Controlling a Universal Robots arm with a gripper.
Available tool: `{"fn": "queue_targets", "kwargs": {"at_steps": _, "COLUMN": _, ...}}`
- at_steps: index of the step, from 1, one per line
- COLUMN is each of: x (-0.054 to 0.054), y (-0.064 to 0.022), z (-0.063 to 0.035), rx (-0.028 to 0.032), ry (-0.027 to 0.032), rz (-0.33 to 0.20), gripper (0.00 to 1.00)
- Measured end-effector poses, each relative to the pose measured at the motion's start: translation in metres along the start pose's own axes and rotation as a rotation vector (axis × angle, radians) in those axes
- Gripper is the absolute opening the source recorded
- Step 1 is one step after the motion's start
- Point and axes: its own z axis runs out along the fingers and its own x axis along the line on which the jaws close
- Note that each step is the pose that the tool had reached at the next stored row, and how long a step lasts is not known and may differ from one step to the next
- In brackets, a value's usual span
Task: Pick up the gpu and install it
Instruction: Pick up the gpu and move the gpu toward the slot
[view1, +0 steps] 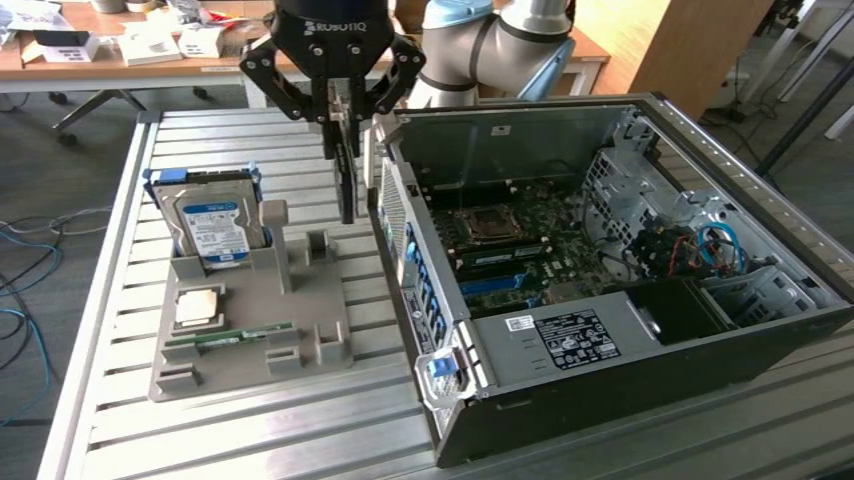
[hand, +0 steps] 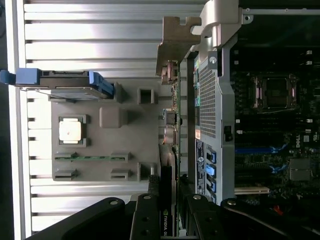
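**Robot gripper holds graphics card in the air beside an open computer case**

We see a black robot gripper (view1: 344, 115) at the far middle of the scene. Its fingers are clamped on the gpu (view1: 347, 170), which hangs straight down from them, edge-on to us, as a thin dark strip. In the wrist view the card's silver bracket (hand: 174, 45) shows at the end farthest from the fingers. We judge the edge-on, upright hold keeps the card slim enough to pass down along the case wall and gives the fingers two flat faces to press on.

The gpu is off every surface. It hangs over the slatted metal table (view1: 200, 140), just beside the outer wall of the computer case (view1: 641, 390) and above the far right corner of a grey parts holder (view1: 314, 330).

The case lies on its side on the exterior view's right with its cover off, so the motherboard (view1: 534, 240) faces up, which we take to be for reaching in from above. On the exterior view's left, the holder props a hard drive (view1: 214, 225) upright at its far end. A square processor chip (view1: 198, 305) and a thin memory stick (view1: 247, 333) sit nearer to us, the chip flat and the stick on its long edge, each in its own recess, apart from the others.
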Motion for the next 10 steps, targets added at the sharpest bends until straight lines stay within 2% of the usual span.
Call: {"fn": "queue_targets", "kwargs": {"at_steps": 10, "x": -0.023, "y": 0.0009, "z": 0.0006, "rx": 0.0000, "ry": 0.0000, "rz": 0.000, "gripper": 0.27}}
